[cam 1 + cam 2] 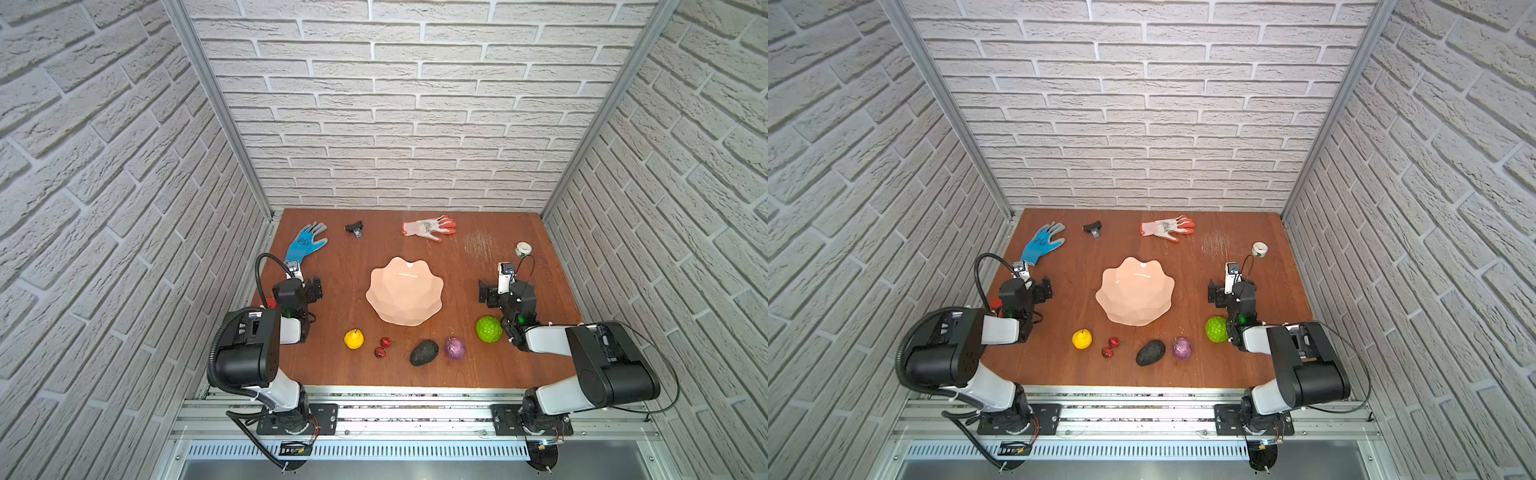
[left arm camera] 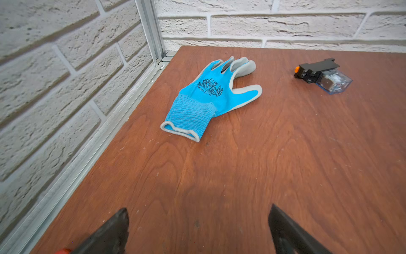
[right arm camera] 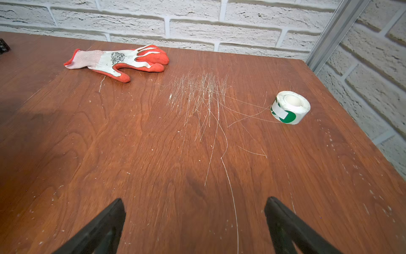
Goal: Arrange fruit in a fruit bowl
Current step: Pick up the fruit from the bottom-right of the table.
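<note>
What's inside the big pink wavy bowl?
Nothing yet: the wide peach-pink scalloped bowl shows only its bare glossy inside, all in view from above. Only the brown wooden table beneath is covered.

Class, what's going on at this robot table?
Nothing is held yet. The left gripper and right gripper are open and empty, either side of the empty fruit bowl. The yellow fruit, two cherries, avocado, purple fruit and green ball lie on the table, nearer the robot. A blue glove, a red-and-white glove, a tape roll and a black gadget lie farther back.

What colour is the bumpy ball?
The bumpy ball is bright green; a top view shows it best.
</note>
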